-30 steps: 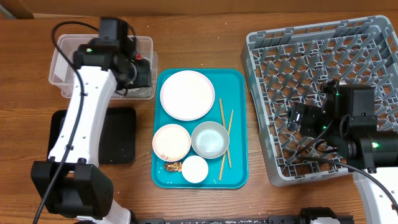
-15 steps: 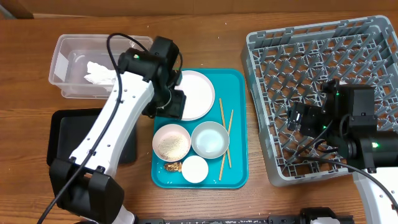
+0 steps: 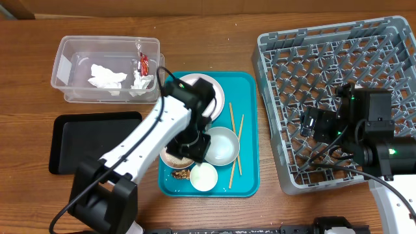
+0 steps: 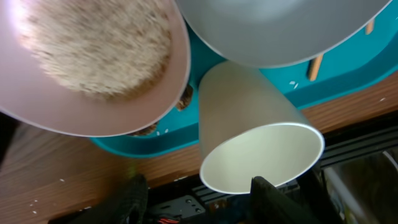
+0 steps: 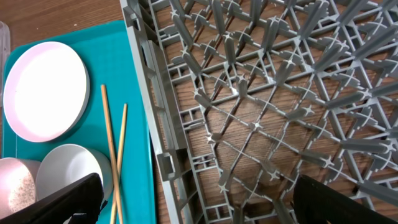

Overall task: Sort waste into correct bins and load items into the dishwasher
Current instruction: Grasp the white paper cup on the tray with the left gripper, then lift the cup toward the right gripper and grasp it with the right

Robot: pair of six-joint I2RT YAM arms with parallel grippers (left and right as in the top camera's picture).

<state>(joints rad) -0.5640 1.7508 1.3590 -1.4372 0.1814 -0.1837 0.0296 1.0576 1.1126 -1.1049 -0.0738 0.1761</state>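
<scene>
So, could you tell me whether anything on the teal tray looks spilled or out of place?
Yes: a brown food lump lies loose on the teal tray beside the rice bowl and cup, with stray rice grains nearby.

The left arm (image 3: 140, 140) stretches across the teal plastic tray (image 3: 247, 84), blocking its left half from above. Only a narrow strip of wooden table (image 3: 208, 45) separates the tray from the grey pegged plastic rack (image 3: 273, 58).
</scene>
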